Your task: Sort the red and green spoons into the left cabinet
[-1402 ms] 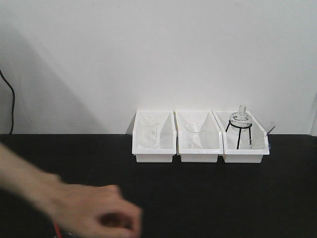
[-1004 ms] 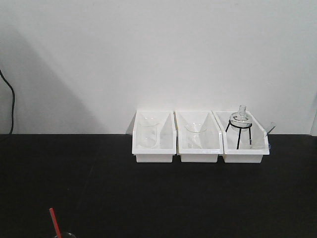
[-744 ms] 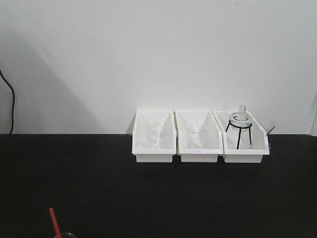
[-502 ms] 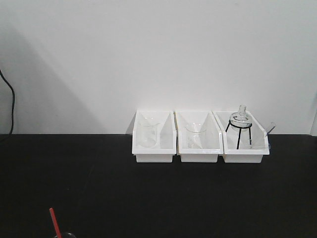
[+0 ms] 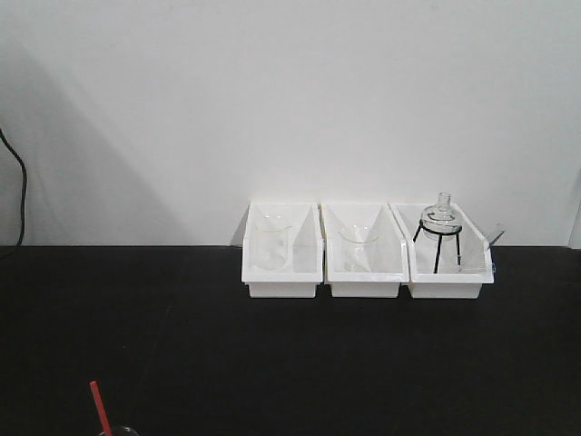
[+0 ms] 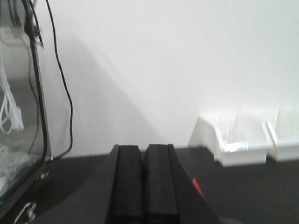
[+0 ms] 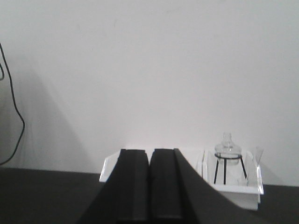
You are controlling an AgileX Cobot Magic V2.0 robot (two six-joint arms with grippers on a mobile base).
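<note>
**Both Grippers Empty, Spoons Not Yet Taken**

Red spoon (image 5: pixel 100 406): the handle stands tilted at the lower left of the front view, its base cut off by the frame edge. Green spoon and cabinet: not seen. Left gripper (image 6: pixel 143 151) and right gripper (image 7: pixel 149 153): fingers pressed together, holding nothing and touching nothing, both above the table (image 5: pixel 363 363). Both arms are in motion, with sorting not begun.

There are three white bins (image 5: pixel 281 289) (image 5: pixel 365 289) (image 5: pixel 445 291). They hold two glass beakers (image 5: pixel 270 247) (image 5: pixel 358 250), one flask (image 5: pixel 440 216) and one wire stand (image 5: pixel 437 254). One red spoon handle (image 5: pixel 100 407) shows.
</note>
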